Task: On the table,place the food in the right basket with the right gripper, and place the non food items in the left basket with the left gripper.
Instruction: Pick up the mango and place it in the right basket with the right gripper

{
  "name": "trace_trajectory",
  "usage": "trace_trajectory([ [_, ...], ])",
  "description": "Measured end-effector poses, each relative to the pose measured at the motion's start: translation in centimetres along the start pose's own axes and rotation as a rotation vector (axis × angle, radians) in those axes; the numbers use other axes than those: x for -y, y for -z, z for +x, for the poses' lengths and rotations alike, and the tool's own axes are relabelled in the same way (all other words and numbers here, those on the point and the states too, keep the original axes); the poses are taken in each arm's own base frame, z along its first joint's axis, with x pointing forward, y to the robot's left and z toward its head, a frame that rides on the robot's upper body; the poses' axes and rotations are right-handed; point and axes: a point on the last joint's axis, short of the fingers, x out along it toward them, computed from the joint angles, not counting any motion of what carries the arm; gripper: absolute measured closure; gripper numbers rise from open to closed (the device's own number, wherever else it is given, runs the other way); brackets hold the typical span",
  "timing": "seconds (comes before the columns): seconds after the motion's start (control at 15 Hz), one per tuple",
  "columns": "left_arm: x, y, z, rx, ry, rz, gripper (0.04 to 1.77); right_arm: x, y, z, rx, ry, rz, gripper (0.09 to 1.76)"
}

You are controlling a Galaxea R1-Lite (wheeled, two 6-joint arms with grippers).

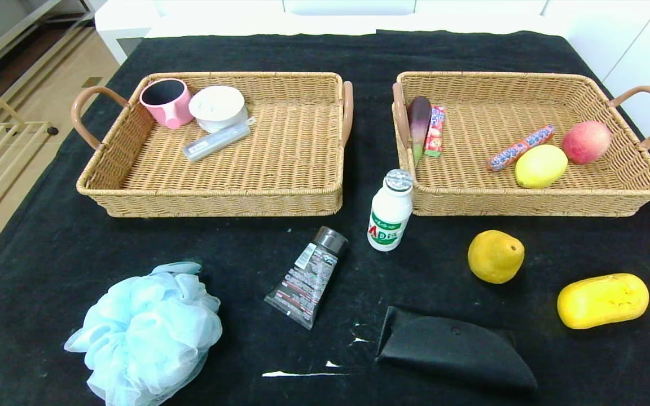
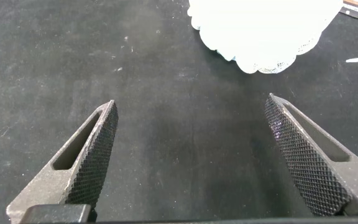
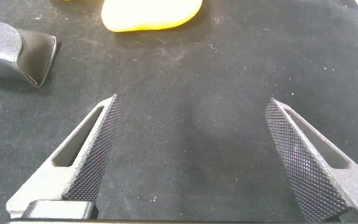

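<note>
With both tools spread wide and empty over the black surface (image 1: 48,237), the left tool (image 2: 191,155) has the airy, squashy bath pouf (image 2: 263,28) just ahead, best pinched deep, while the right tool (image 3: 191,155) faces a smooth, probably firm mango (image 3: 151,14), likely best gripped across its narrow middle.

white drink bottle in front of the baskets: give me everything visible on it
The white bottle is small and plastic-looking, with a silvery foil-like cap and a green and red printed label around its lower body. It stands upright on the black tablecloth, apparently unopened, right in front of the right basket at its near left corner; whether they touch is unclear. No gripper is near it.
</note>
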Motion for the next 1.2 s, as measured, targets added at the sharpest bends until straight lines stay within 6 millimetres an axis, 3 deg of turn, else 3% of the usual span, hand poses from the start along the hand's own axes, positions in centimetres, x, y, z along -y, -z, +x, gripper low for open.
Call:
trace_trajectory([
  [0.93,0.0,0.0,0.0,0.0,0.0,0.0,0.09,0.0,0.0,0.0,0.0,0.0,0.0,0.14],
  [1.2,-0.1,-3.8,3.6,-0.11,0.134,-0.029,0.09,-0.3,-2.4,4.1,-0.096,-0.113,0.02,0.14],
])
